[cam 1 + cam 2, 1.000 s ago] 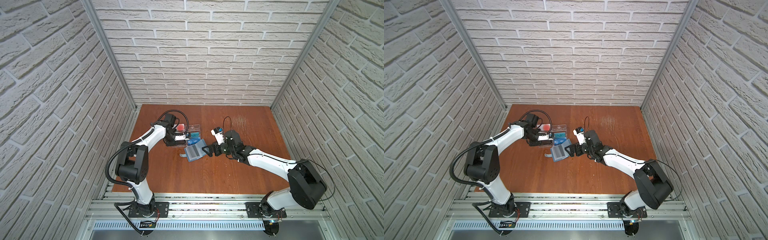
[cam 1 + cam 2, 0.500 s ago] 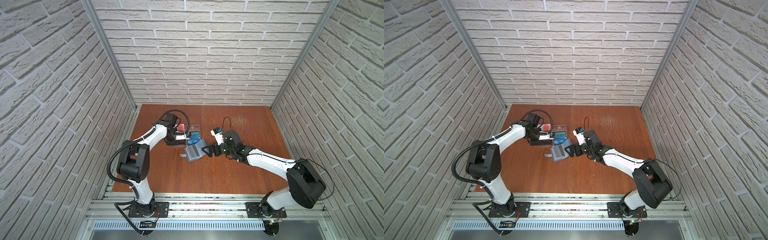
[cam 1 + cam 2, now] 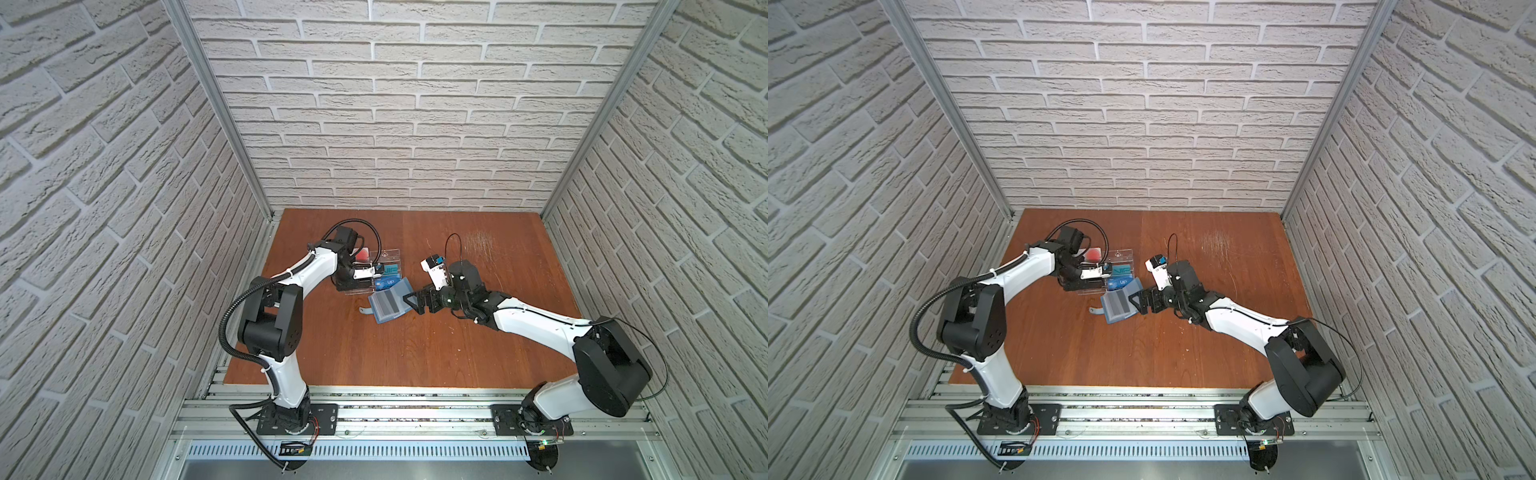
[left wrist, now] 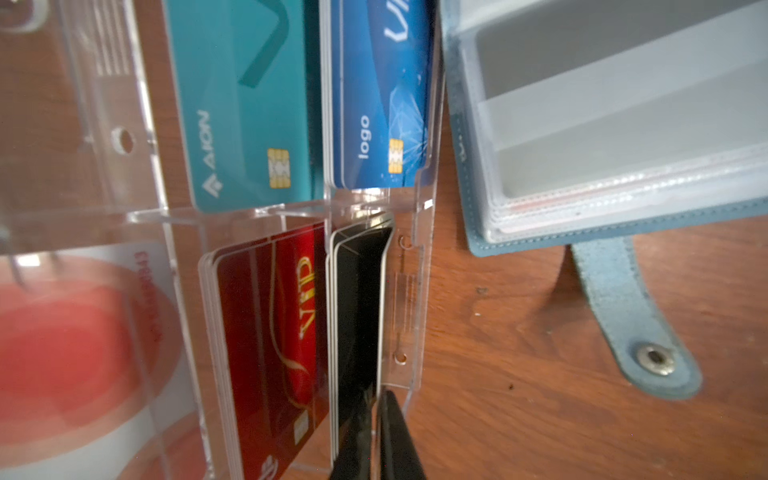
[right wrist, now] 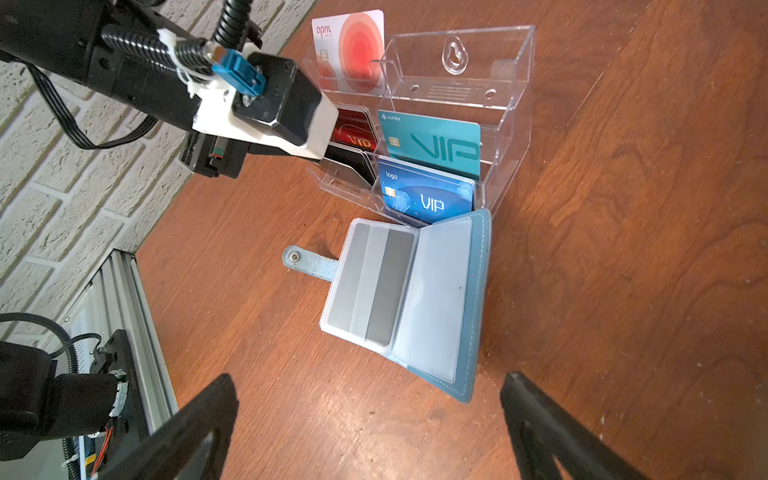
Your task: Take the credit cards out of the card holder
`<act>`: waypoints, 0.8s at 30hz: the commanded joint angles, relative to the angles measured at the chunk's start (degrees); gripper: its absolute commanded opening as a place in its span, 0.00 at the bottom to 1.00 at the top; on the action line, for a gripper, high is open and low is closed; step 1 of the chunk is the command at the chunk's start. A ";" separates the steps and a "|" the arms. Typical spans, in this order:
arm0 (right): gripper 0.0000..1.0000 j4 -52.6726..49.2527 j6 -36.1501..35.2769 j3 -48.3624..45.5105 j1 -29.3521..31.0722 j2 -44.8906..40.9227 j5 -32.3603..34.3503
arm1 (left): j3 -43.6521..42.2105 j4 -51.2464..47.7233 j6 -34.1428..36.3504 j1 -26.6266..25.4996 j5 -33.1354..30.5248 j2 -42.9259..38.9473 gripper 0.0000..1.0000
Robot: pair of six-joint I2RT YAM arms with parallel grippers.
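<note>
Rack (image 5: 512, 104) crowds card holder (image 5: 432, 291) behind — nearer table (image 3: 415, 353) bare.

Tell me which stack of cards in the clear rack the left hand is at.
The black stack: the left hand pinches its outer card. The red cards, teal card and blue cards are untouched.

Teal card (image 5: 432, 143) reads AION VIP, blue card (image 5: 428, 199) logo VIP, red card (image 4: 270, 332) VIP, white card (image 5: 351, 50) april.

Left arm (image 3: 309, 272) and right arm (image 3: 536, 322): white links, black joint housings. Black corrugated conduit (image 5: 133, 41) runs along left arm. Blue connector (image 5: 239, 77) at its wrist. Black base plates (image 3: 297, 417) at 6 o'clock.
</note>
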 commanded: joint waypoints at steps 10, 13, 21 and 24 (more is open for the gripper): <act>1.00 2.10 -0.23 0.51 -0.18 -0.02 -0.93 | 2.83 -0.48 -1.36 -0.43 0.27 -1.67 0.11; 1.00 2.04 -0.24 0.51 -0.22 -0.23 -0.84 | 2.32 0.05 -2.31 -0.44 0.43 -4.09 0.11; 1.00 2.20 0.03 0.30 -0.17 -0.55 -0.79 | -3.07 8.11 -10.80 -0.17 0.82 -14.45 0.13; 1.00 1.44 -0.15 0.24 -0.17 -1.24 0.99 | -6.44 13.16 -18.40 -0.37 2.43 -20.50 0.19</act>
